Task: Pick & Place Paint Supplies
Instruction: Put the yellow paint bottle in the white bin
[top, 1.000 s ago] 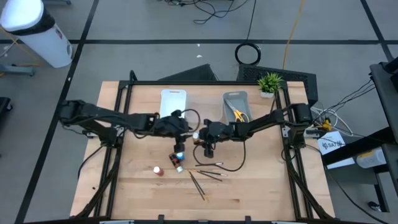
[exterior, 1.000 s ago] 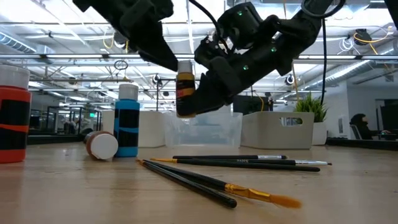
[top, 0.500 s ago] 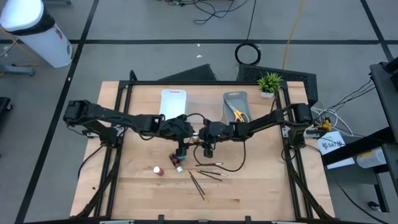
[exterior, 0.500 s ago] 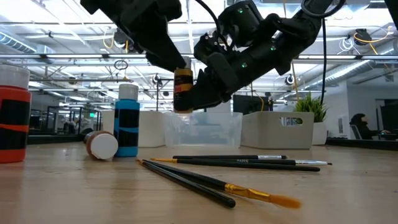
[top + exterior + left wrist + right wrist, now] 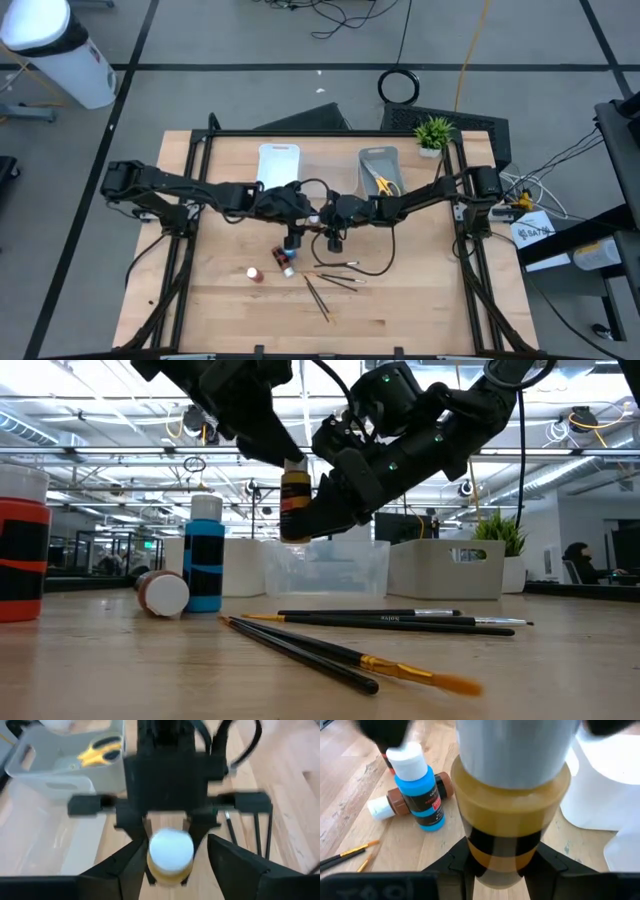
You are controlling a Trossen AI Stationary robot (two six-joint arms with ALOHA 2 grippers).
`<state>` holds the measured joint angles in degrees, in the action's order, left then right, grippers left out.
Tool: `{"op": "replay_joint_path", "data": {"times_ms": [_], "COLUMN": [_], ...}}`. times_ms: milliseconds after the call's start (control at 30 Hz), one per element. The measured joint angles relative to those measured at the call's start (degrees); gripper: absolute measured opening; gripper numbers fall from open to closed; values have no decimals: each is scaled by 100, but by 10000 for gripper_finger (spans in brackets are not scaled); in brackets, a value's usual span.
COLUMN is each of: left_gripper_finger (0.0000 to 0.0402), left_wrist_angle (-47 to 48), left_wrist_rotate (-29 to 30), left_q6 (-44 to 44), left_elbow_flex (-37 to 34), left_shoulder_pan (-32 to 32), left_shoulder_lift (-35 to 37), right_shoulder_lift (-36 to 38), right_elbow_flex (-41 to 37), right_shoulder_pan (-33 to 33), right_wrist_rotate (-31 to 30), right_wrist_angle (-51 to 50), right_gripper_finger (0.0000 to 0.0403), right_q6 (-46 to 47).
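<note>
Surface: a pale wooden table (image 5: 400, 300) is seen, framed by dark rails, with both arms reaching in to its middle.
Nearest brushes: two thin dark brushes (image 5: 300, 645) are laid aslant at the front, one ending in an orange tuft.
Further brushes: more dark brushes (image 5: 400, 621) are laid flat just behind, roughly side by side.
Orange bottle: an orange bottle (image 5: 22, 550) with a dark band is stood upright at the near left in the low view.
Brown bottle: a reddish-brown bottle (image 5: 165, 592) is laid on its side, touching the blue one.
Blue bottle: a blue bottle (image 5: 205, 555) with a pale cap is stood upright on the table.
Yellow bottle: a yellow-ochre bottle (image 5: 295, 500) is held upright in the air above the table, in front of the clear tray.
Right gripper: the right gripper (image 5: 310, 520) is clamped on the yellow bottle's body.
Left gripper: the left gripper (image 5: 172, 862) is spread around the bottle's white cap; one finger is seen just beside it, the other apart.
Clear tray: a clear tray (image 5: 325, 565) is set behind the grippers.
Grey tray: a grey tray (image 5: 378, 160) is placed further back, with yellow scissors (image 5: 383, 184) inside.
White tray: a white tray (image 5: 279, 160) is placed left of the grey one.
Plant: a potted plant (image 5: 433, 131) is stood at the far right corner.
Room: ceiling beams and lights are seen beyond.
</note>
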<state>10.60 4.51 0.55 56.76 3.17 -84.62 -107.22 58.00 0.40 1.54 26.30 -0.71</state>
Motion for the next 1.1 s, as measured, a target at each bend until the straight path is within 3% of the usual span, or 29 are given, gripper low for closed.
{"op": "replay_joint_path", "data": {"times_ms": [200, 433, 633, 1100], "left_gripper_finger": [185, 124, 124, 124], "left_wrist_angle": [-20, -154, -133, 869], "left_wrist_rotate": [3, -172, -277, 1230], "left_q6": [78, 127, 31, 94], "left_elbow_flex": [1, 1, 1, 10], "left_shoulder_pan": [-10, -61, -162, -238], "left_shoulder_lift": [-2, -34, -42, 1608], "right_shoulder_lift": [0, 2, 2, -13], "right_elbow_flex": [0, 0, 0, -15], "right_shoulder_pan": [0, 2, 2, 5], "right_wrist_rotate": [2, 15, 4, 30], "right_wrist_angle": [2, -19, -13, 150], "right_gripper_finger": [118, 115, 128, 185], "right_q6": [2, 0, 2, 288]}}
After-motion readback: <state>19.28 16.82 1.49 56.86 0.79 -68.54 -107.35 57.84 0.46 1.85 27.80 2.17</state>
